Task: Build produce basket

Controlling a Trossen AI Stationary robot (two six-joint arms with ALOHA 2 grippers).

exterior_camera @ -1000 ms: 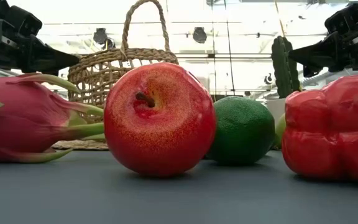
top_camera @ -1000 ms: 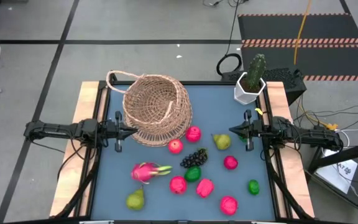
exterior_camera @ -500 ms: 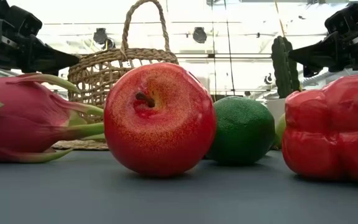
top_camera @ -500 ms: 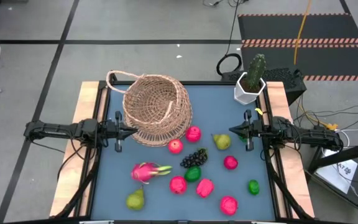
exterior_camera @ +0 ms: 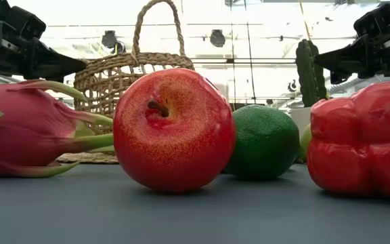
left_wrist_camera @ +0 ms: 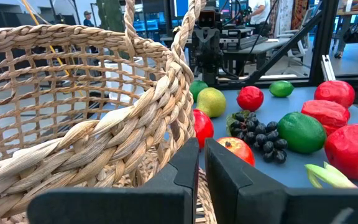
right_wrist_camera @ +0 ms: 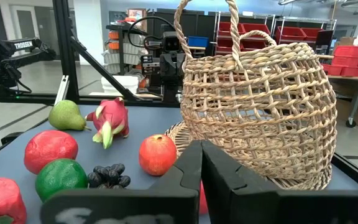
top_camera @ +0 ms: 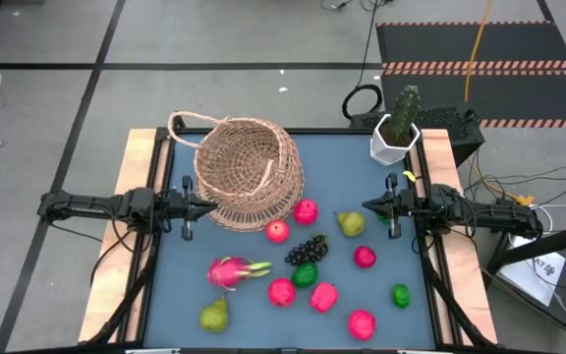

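The tan wicker basket sits at the far left of the blue table top, its thin loop handle toward the far left corner. The produce lies loose across the near half: a pink dragon fruit, two pears, a dark grape bunch, limes and several red and pink round fruits. My left gripper is shut, held level at the basket's left wall. At the right edge my right gripper is shut and level, near a pear. My left gripper's shut fingertips stand right beside the basket's woven wall, level, coming from the table's left side. I cannot tell whether they touch it.
A white hexagonal pot with a green cactus stands at the far right corner. Wooden rails run along the table's left and right sides. Bare blue table top shows between the basket and the pot.
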